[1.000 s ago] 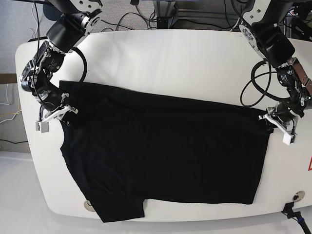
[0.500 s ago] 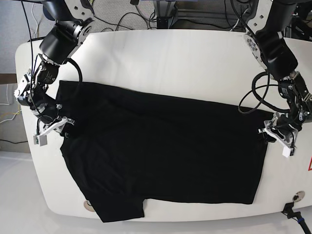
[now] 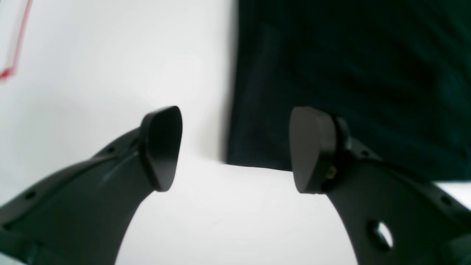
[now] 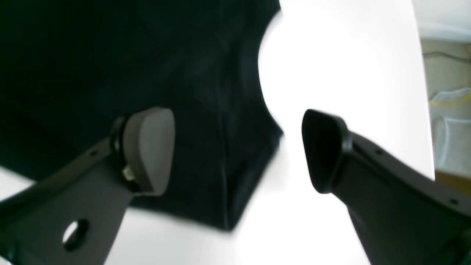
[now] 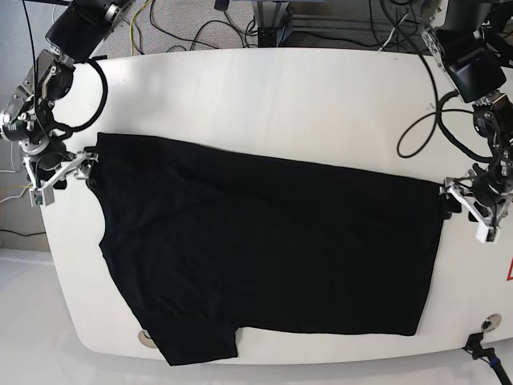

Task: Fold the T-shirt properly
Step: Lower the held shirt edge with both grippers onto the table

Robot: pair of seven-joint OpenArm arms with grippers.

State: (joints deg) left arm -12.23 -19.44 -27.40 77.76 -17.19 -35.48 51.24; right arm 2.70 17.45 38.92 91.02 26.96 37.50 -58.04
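Both jaws open wide at the T-shirt's upper corners

The white surface (image 5: 256, 96) carries the black T-shirt (image 5: 272, 241), spread across most of its width, with a short flap (image 5: 196, 343) jutting at the lower left of the base view. The left jaws (image 3: 235, 149) and right jaws (image 4: 238, 151) have moved outward to its two upper corners and now stand wide apart, gripping nothing. The wrist views are blurred, but the jaws are well above the cloth. The fold looks partly done; a fresh corner grip seems next.
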